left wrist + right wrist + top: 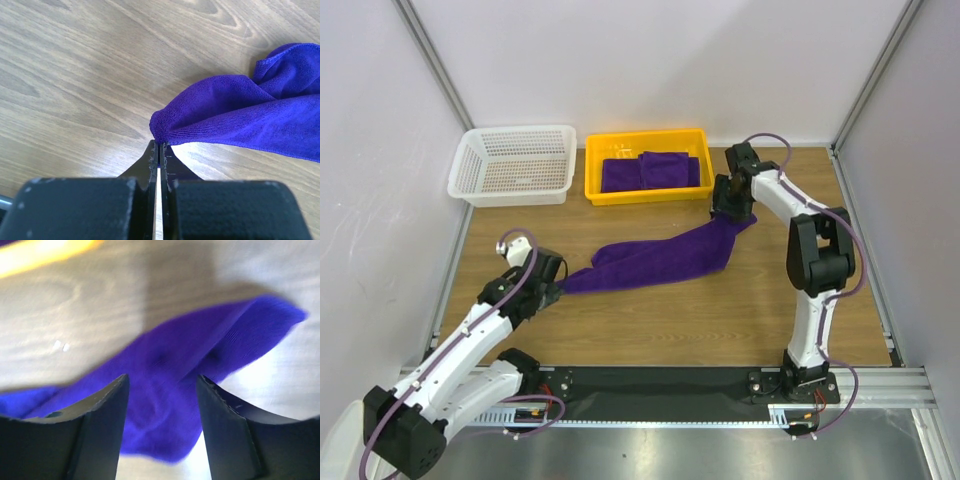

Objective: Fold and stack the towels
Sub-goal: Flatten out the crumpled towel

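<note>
A deep purple towel (660,257) lies stretched across the wooden table between the two arms. My left gripper (554,289) is shut on its near left corner; the wrist view shows the jaws closed on the cloth tip (159,131). My right gripper (728,212) is open just above the towel's far right end (165,390), its fingers (107,405) apart with cloth seen between them. Two more purple towels (650,172) lie folded in the yellow tray (646,195).
A white mesh basket (515,165) stands left of the yellow tray at the back. White walls and metal frame posts close in the table on the left, right and back. A black rail runs along the near edge.
</note>
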Controlling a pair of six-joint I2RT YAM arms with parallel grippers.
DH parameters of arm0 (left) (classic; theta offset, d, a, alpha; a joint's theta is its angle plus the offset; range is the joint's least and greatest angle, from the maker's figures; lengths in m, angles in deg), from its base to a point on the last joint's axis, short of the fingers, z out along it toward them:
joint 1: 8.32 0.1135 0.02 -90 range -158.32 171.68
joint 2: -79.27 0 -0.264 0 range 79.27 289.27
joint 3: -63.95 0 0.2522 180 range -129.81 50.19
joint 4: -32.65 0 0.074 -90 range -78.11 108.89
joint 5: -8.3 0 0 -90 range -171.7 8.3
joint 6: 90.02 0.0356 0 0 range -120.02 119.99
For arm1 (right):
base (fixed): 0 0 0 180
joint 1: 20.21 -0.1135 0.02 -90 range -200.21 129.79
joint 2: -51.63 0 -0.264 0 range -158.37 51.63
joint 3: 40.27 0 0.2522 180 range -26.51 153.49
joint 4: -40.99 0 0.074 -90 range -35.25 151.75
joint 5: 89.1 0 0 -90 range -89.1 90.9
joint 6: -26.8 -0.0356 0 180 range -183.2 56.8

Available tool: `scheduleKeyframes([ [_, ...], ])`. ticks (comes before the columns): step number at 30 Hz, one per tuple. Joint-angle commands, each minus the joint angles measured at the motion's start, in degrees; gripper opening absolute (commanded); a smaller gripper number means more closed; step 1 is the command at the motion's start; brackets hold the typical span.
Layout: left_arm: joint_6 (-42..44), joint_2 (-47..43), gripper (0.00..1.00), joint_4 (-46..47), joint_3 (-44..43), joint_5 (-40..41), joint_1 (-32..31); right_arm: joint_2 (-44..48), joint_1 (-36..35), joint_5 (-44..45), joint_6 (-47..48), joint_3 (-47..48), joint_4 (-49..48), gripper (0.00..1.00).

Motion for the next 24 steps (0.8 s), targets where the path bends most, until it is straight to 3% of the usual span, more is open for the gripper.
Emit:
scheduleKeyframes([
  [1, 0.81, 0.68, 0.0, 2.07, -2.03, -0.86, 0.9, 8.36, 0.07, -5.72, -3.43, -2.48, 5.76, 0.63],
  [7, 2.39, -0.46, 0.0, 5.05, -1.41, -2.44, 1.69, 21.03, -0.02, -9.94, -9.5, -16.55, 3.65, 0.66],
  [12, 3.97, 0.59, 0.0, 6.64, -1.24, -3.85, 2.31, 29.36, -1.07, -10.2, -22.56, -30.94, -3.88, 0.65],
  [15, 4.42, 0.77, 0.0, 7.08, -0.97, -4.55, 2.39, 32.19, -2.04, -9.94, -30.04, -37.98, -10.91, 0.66],
  [24, 6.17, -1.16, 0.0, 7.43, -0.27, -4.73, 3.71, 34.22, -2.92, -6.6, -42.28, -46.54, -23.4, 0.66],
])
